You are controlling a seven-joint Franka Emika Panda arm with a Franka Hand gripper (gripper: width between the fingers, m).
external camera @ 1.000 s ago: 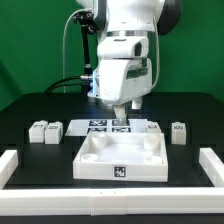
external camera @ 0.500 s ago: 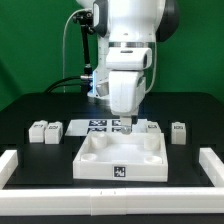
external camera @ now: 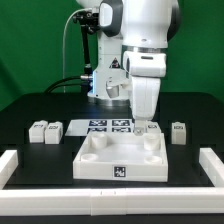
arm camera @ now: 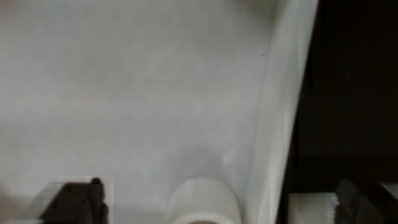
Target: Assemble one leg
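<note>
Several small white legs with marker tags stand on the black table: two at the exterior view's left (external camera: 37, 131) (external camera: 53, 129) and two at its right (external camera: 179, 131). The large white panel (external camera: 100, 160) lies in the front middle. My gripper (external camera: 143, 127) hangs low over the panel's back right corner. In the wrist view the gripper (arm camera: 221, 205) is open and empty. Its dark fingertips (arm camera: 75, 200) stand far apart. A round socket (arm camera: 205, 200) of the panel (arm camera: 143, 90) lies between them, below.
The marker board (external camera: 103, 125) lies behind the panel. White rails (external camera: 20, 163) (external camera: 210, 163) edge the work area at both sides. The black table (arm camera: 347, 90) shows beside the panel's edge in the wrist view.
The arm has swung toward the exterior view's right, from over the marker board's middle to the panel's back right corner. The parts have not moved.
</note>
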